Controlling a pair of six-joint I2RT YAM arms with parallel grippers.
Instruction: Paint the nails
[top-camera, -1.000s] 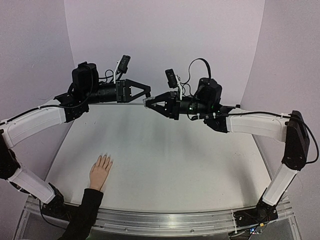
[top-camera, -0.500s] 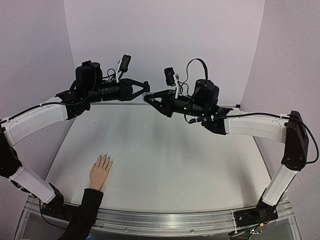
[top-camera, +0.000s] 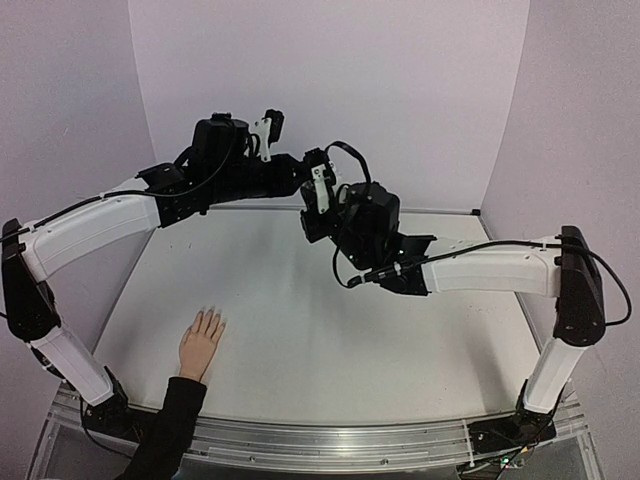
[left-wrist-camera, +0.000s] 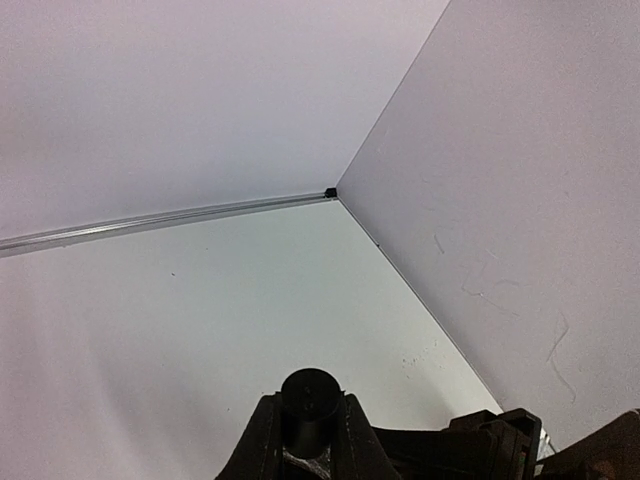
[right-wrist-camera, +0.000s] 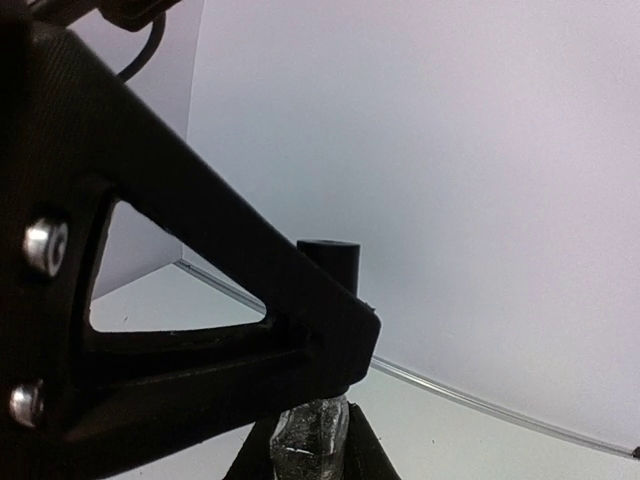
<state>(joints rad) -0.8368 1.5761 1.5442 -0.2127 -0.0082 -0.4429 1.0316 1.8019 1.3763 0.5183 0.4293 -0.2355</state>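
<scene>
1. Both arms reach high over the table's (top-camera: 400, 340) far middle, wrists meeting.
2. The left gripper (left-wrist-camera: 307, 430) pinches the black cap (left-wrist-camera: 308, 392); the right gripper (right-wrist-camera: 310, 455) clamps the bottle (right-wrist-camera: 308, 425).
3. The nails (top-camera: 210, 317) tip the mannequin hand (top-camera: 200, 345), flat on the table's near-left.

Bright, even diffuse lighting, faint soft shadows on white counter (top-camera: 300, 320), barrel distortion at top-view edges, close foreground dark and soft in wrist views.

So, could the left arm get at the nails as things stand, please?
Likely yes: the way down to the nails is free, though the left tool is busy, shut on the bottle cap.
</scene>
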